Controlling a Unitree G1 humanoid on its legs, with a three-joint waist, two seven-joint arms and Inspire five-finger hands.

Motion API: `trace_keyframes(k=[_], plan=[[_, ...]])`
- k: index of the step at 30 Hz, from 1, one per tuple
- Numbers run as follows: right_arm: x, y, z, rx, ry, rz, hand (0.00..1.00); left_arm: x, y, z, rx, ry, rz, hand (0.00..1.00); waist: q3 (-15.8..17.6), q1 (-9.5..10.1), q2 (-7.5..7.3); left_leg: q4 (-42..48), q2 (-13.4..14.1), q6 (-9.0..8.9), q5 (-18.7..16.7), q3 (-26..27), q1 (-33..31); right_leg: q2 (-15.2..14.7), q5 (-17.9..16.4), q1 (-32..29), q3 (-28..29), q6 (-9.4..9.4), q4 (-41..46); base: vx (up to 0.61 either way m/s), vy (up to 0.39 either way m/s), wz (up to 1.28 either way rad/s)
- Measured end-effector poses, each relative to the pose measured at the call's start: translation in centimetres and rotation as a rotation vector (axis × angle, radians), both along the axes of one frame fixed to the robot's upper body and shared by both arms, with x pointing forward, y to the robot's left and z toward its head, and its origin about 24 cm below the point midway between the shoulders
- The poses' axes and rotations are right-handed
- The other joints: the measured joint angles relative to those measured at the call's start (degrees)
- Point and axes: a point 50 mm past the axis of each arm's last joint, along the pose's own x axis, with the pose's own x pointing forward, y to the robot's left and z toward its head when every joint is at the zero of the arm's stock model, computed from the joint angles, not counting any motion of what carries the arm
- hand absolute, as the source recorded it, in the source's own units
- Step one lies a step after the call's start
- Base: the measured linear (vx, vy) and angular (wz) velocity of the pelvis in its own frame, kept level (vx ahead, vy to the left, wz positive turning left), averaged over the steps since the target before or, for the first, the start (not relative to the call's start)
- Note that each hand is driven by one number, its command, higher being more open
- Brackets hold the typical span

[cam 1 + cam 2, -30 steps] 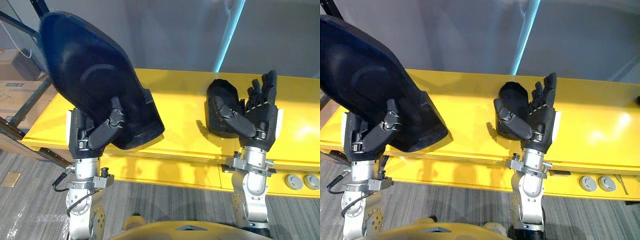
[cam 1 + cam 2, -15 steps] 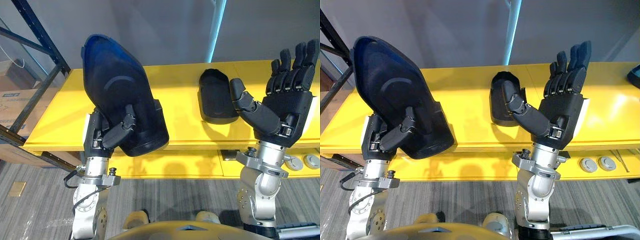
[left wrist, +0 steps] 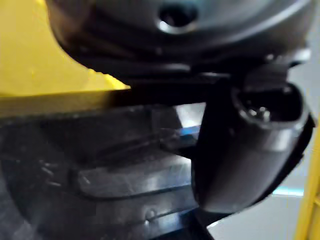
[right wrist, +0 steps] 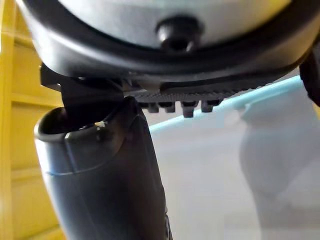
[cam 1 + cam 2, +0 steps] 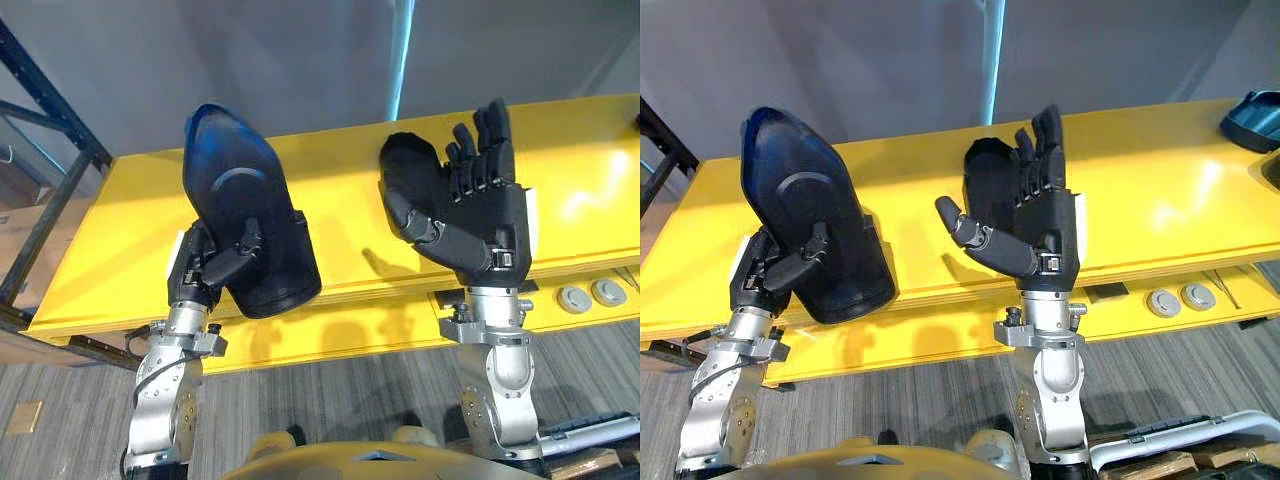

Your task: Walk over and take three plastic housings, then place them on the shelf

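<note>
While the left hand [image 5: 200, 272] pinches 1 housing [image 5: 245, 200], fingers seemingly behind it, the right hand [image 5: 480, 215] splays empty.

Between the 2 housings, the large housing [image 5: 245, 225] gripped in the left robot hand [image 5: 205, 268] and the small housing [image 5: 405, 165] lying on the tabletop [image 5: 340, 200], runs a free yellow strip. The right robot hand [image 5: 490, 225], fingers straight, stands before the small housing. Further right the tabletop is bare up to a dark part [image 5: 1252, 108]. A rack post [image 5: 60, 100] bounds the left end.

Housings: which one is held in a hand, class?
The biggest housing, pinched by the left hand; the smaller housing lies on the yellow surface beyond the open right hand.
</note>
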Motion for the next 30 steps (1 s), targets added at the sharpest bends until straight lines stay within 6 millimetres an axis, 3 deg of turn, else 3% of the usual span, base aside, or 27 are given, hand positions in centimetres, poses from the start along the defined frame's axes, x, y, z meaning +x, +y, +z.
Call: trace_keyframes(k=[6,14,24,30], plan=[[0.1,1.3,-0.5,-0.012,0.052,0.17,1.0,2.6,1.0,-0.7,-0.008,0.071,-0.019,0.0,-0.17,-1.59,0.56,-1.28,-0.27,0.04,0.65,1.21,0.17,-0.14,0.27,-1.26,1.29,0.13,0.17,-0.01,0.009,-0.1],[-0.4,4.1,-1.7,-0.13,0.133,0.395,1.0,4.4,3.8,-1.4,-0.05,0.113,0.067,0.0,0.47,-2.63,3.22,-2.53,-0.47,-0.14,1.49,2.74,0.46,-0.12,0.21,-3.07,2.83,0.12,1.58,-0.02,0.003,-0.07],[-0.5,3.7,-1.9,-0.181,0.153,0.402,1.0,6.3,6.2,-1.4,0.053,0.223,0.113,0.0,1.72,-3.01,4.87,-4.36,-0.91,-0.2,2.84,3.54,0.36,-0.17,0.15,-5.18,4.06,0.09,3.11,-0.03,0.0,-0.04],[-0.1,4.5,-1.4,-0.213,0.143,0.444,1.0,7.6,7.1,0.0,0.147,0.229,0.126,0.0,2.9,-2.77,5.39,-4.28,-1.07,-0.1,3.03,3.58,-0.16,-0.21,0.11,-5.92,4.17,0.08,3.71,0.0,0.0,0.0]])
